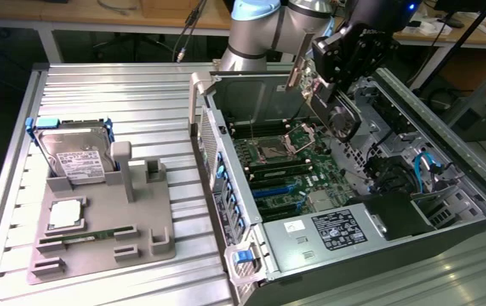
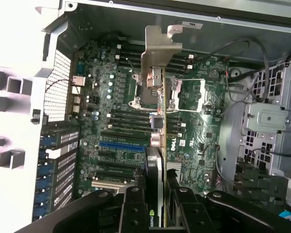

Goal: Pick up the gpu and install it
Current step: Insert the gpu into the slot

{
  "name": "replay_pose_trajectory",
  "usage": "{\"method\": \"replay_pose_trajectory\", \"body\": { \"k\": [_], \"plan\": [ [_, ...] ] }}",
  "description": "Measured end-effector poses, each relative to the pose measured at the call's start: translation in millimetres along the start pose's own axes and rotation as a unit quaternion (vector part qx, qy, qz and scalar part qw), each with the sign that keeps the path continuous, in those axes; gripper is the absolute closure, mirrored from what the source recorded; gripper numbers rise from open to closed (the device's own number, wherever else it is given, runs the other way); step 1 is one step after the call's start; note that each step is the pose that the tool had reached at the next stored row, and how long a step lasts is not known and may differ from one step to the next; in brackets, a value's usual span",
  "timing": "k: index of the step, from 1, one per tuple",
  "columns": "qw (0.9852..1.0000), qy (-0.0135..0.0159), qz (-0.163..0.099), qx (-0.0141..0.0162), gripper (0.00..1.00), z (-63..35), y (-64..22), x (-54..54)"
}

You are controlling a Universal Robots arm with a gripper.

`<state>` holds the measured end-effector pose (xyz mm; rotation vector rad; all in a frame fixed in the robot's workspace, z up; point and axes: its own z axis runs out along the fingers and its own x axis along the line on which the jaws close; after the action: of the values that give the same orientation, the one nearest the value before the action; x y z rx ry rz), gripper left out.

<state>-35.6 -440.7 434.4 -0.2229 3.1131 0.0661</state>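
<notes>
One claw (image 1: 330,80) on the arm has the gpu (image 1: 338,115) clamped between its fingers (image 2: 131,206), partly closed, just wide enough to pinch the thin card from both faces. In the wrist view the gpu (image 2: 160,114) is seen edge-on, running out from between the claw (image 2: 157,204) to its silver bracket (image 2: 160,48) at the far end.

The card is in the air, not seated. It hangs above the open computer case (image 1: 226,191), over the end of the case nearest the worktop's far edge, and touches nothing but the claw. Under it lies the green motherboard (image 2: 116,111) with its processor socket (image 2: 189,94) and blue expansion slots (image 2: 123,145); whether the card lines up with any slot cannot be told.

The case lies on its side with its open face up, on the half of the ribbed metal worktop (image 1: 115,89) toward the exterior view's right, and its power supply (image 1: 337,229) is at the end toward the near edge.

On the other half, toward the edge on the exterior view's left, sits a grey holder (image 1: 149,229), well apart from the claw. A silver hard drive (image 1: 77,153) with a white label stands upright in it on the side toward the far edge. A square silver part (image 1: 64,215) and a narrow RAM stick (image 1: 85,237) lie flat in it closer to the near edge.
</notes>
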Motion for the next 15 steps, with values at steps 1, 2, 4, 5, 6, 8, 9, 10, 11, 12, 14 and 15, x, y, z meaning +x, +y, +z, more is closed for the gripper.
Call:
{"method": "replay_pose_trajectory", "body": {
  "k": [1, 2, 4, 5, 6, 8, 9, 10, 11, 12, 14, 15],
  "plan": [
    [1.0000, 0.0001, -0.004, -0.0001, 0.73, 0.0, 0.0, 0.0],
    [1.0000, 0.0003, -0.008, -0.0002, 0.73, 0.0, 0.0, 0.0],
    [0.9999, 0.0007, -0.016, -0.0003, 0.73, 0.0, 0.0, 0.0],
    [0.9998, 0.0008, -0.020, -0.0004, 0.73, 0.0, 0.0, 0.0],
    [0.9997, 0.0010, -0.024, -0.0006, 0.73, 0.0, 0.0, 0.0],
    [0.9994, 0.0014, -0.033, -0.0008, 0.73, 0.0, 0.0, 0.0],
    [0.9993, 0.0015, -0.038, -0.0009, 0.73, 0.0, 0.0, 0.0],
    [0.9991, 0.0017, -0.042, -0.0010, 0.73, 0.0, 0.0, 0.0],
    [0.9989, 0.0019, -0.046, -0.0010, 0.73, 0.0, 0.0, 0.0],
    [0.9986, 0.0021, -0.052, -0.0011, 0.73, 0.0, 0.0, 0.0],
    [0.9980, 0.0026, -0.064, -0.0014, 0.73, 0.0, 0.0, 0.0],
    [0.9976, 0.0028, -0.069, -0.0016, 0.73, 0.0, 0.0, 0.0]
  ]
}}
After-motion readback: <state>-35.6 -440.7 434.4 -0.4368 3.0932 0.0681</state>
